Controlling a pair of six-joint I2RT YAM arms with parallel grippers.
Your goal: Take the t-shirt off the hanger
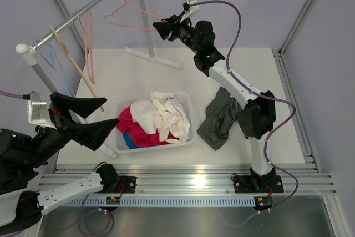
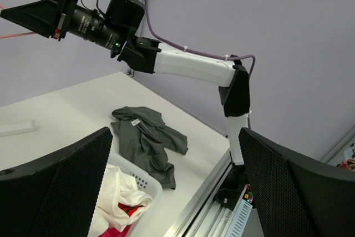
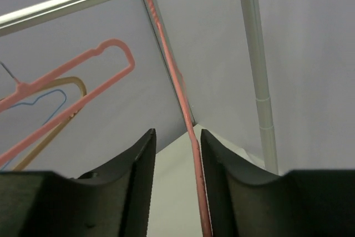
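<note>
— Above the table's far left, in the top view, where does the right arm (image 1: 233, 81) end?

— It stretches up from its base, elbow bent over the table, and its right gripper (image 1: 161, 28) sits at the thin salmon hanger (image 1: 130, 10) on the rail (image 1: 83, 12). From here I cannot tell how its jaws stand.

— And the t-shirt (image 1: 213, 129)?

— Off the hanger, crumpled on the table right of the basket (image 1: 188, 104). The right arm hides part of it.

— The left arm (image 1: 33, 148)?

— Folded low at the near left, with the left gripper (image 1: 111, 111) spread wide beside the basket, holding nothing.

— The left wrist view?

— Both fingers (image 2: 55, 192) are far apart and cut off at the bottom. The t-shirt (image 2: 147, 142) lies beyond them, just past the basket (image 2: 145, 184). The right gripper (image 2: 28, 12) is raised at top left.

— The right wrist view?

— The right gripper (image 3: 176, 137) is narrowly parted. The hanger (image 3: 183, 92) wire runs between the fingers against the right-hand one, with a gap on the other side, so it is not pinched. Its lower end is cut off.
</note>
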